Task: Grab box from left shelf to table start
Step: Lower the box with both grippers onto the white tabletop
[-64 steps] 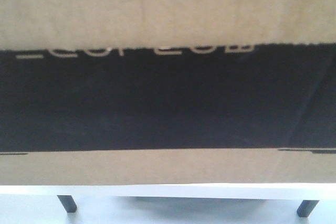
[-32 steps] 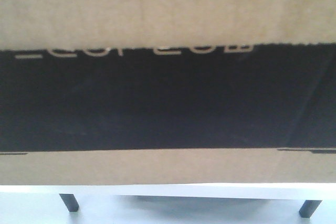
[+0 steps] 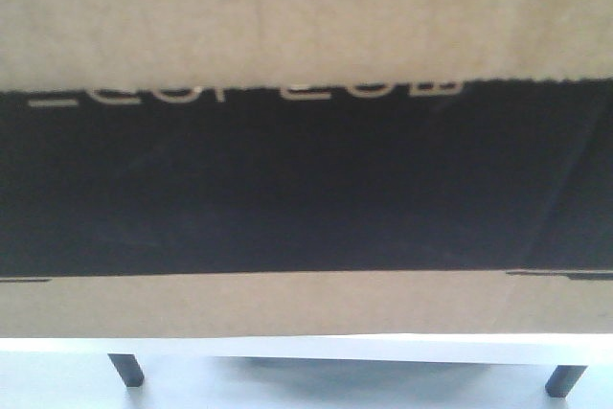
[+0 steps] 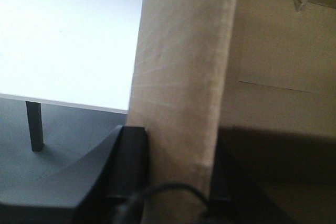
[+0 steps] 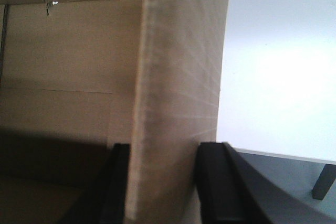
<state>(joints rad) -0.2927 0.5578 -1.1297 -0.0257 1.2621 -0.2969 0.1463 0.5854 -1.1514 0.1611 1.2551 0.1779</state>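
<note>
Front view: the box [image 3: 306,189] fills the frame, its black panel facing me, its lower edge just above the white desk [image 3: 306,349]. Left wrist view: my left hand [image 4: 176,182] is closed on an upright cardboard wall, one finger on each face. Right wrist view: my right hand [image 5: 163,182] clamps the opposite wall likewise.

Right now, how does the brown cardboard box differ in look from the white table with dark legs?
The brown corrugated cardboard box is matte, with a black printed panel and pale lettering; the white flat-topped table is plain and bright. The box fills the front view; the table shows as a thin edge below. Both appear in each wrist view.
</note>
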